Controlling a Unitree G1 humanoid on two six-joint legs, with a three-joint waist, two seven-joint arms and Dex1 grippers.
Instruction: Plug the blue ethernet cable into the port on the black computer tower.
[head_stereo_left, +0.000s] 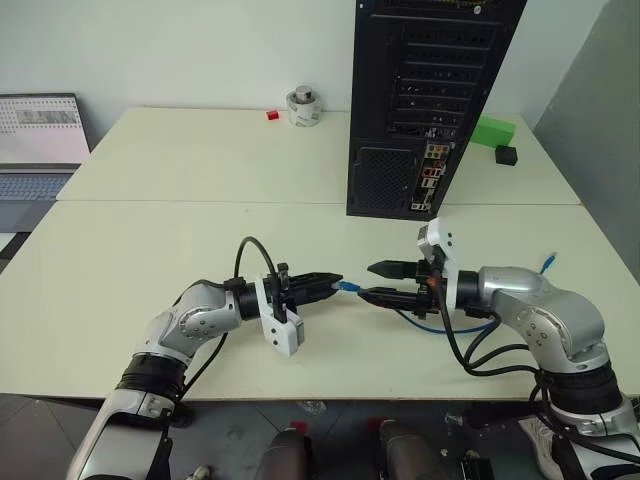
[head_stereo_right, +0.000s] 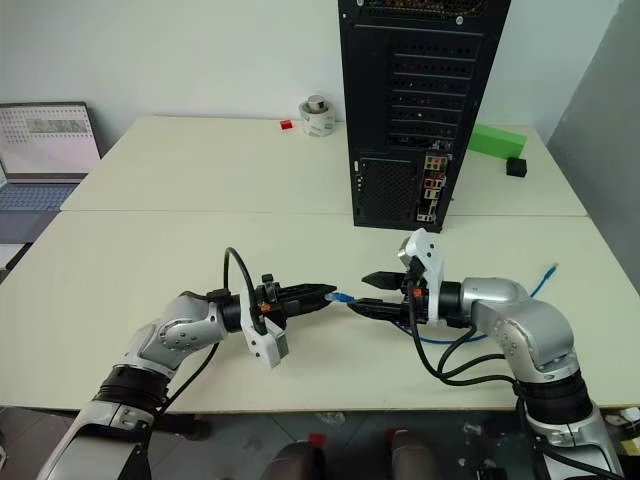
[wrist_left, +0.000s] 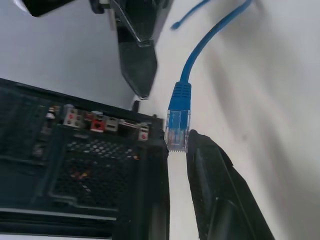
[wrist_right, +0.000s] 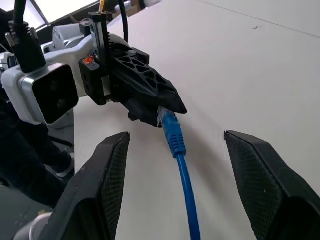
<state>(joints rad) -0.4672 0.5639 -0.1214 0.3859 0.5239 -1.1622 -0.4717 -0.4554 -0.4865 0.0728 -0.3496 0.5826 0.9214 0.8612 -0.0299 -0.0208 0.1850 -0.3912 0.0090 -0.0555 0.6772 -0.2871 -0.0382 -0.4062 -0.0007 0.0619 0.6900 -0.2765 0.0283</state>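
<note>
While the two arms face each other over the near part of the cream table (head_stereo_left: 150, 230), the left gripper (head_stereo_left: 335, 281) points toward the robot's right with its fingers closed on the plug end of the blue ethernet cable (head_stereo_left: 348, 287). From that plug the cable runs under the right gripper (head_stereo_left: 375, 282), loops on the table beside the right arm, and its other end lies further right near the table's edge. The right gripper points back at the left one, its two fingers spread apart above and below the cable, holding nothing. Behind both, the black computer tower (head_stereo_left: 425, 90) stands upright at the seam of the two tabletops, rear side facing the robot, with a strip of coloured connectors down its lower right. A roll of tape (head_stereo_left: 303, 106) and a small red piece (head_stereo_left: 271, 115) sit on the far table to the tower's left; a green block (head_stereo_left: 492, 131) and a small black box (head_stereo_left: 506, 154) sit to its right. A laptop (head_stereo_left: 40, 150) is at the far left.

Seen from the left wrist, the translucent plug is pinched between the two black fingers (wrist_left: 220, 195), with the blue boot and cable leading away across the table. One finger of the other gripper hangs just beyond, and the tower's ports show in the background.

Seen from the right wrist, the wide-spread fingers (wrist_right: 100, 185) frame the cable between them without touching it, and the left gripper clamps the plug ahead.
</note>
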